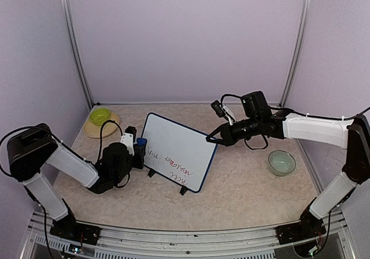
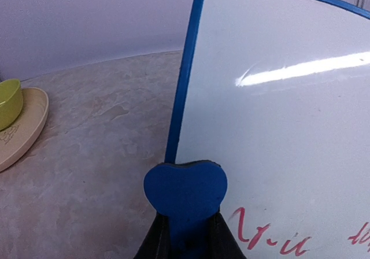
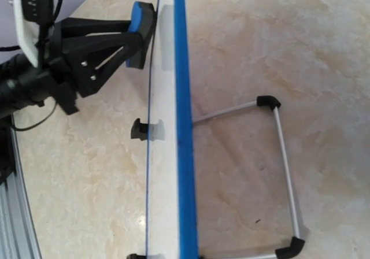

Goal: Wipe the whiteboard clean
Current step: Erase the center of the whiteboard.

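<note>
Whiteboard [image 1: 179,149] propped on its legs [image 3: 283,172] mid table [image 1: 248,189], red writing [image 2: 266,241] along its lower edge running rightward from blue eraser [image 2: 185,189] clamped in left gripper [image 2: 188,239] against the left frame, right gripper [image 1: 213,137] closed at the right corner.

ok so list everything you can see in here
whiteboard: one, white with a blue frame and red writing along its lower edge, standing mid-table on fold-out legs
eraser: one, blue, at the board's left edge
green bowl: one, yellow-green, on the plate at the far left
plate: one, tan, far left of the table
pale bowl: one, pale green, on the table at the right
table: one, beige marbled
walls: three, lilac, around the table
left gripper: one, black, shut on the eraser
right gripper: one, black, shut on the whiteboard's right edge
</note>
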`<state>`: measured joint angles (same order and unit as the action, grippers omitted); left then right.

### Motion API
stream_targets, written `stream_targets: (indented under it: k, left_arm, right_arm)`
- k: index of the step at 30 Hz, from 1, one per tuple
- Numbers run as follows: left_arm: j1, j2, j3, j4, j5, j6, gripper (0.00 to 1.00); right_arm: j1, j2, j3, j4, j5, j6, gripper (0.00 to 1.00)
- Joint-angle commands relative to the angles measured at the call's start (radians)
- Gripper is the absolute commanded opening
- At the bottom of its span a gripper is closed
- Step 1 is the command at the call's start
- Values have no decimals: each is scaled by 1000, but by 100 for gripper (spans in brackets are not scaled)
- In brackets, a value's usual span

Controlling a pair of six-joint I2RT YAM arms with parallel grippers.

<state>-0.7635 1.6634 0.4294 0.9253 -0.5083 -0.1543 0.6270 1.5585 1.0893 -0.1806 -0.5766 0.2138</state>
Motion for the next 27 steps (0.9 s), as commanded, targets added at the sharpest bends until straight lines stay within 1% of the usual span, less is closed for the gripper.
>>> stream_targets:
  k: [1, 4, 9, 12, 14, 17, 23, 27]
  left_arm:
    - [16, -107, -3, -61, 154, 17, 14]
    - [44, -135, 66, -173, 165, 29, 14]
    - [45, -105, 181, -434, 84, 20, 14]
    - [36, -86, 203, -503, 41, 9, 14]
    - [30, -67, 217, -538, 16, -10, 13]
    - [11, -47, 215, -568, 14, -51, 13]
    - [-32, -33, 157, -578, 39, -133, 13]
    - [-50, -30, 111, -572, 89, -203, 12]
  right_arm:
    - [4, 4, -20, -72, 18, -64, 0]
    - [4, 11, -10, -72, 7, -66, 0]
    - [4, -5, -18, -68, 7, -67, 0]
    - [4, -12, -23, -65, 7, -67, 0]
    - [4, -13, -23, -66, 6, -67, 0]
    - [4, -18, -23, -68, 5, -67, 0]
    - [4, -23, -20, -68, 6, -66, 0]
    - [4, -23, -21, -67, 5, -64, 0]
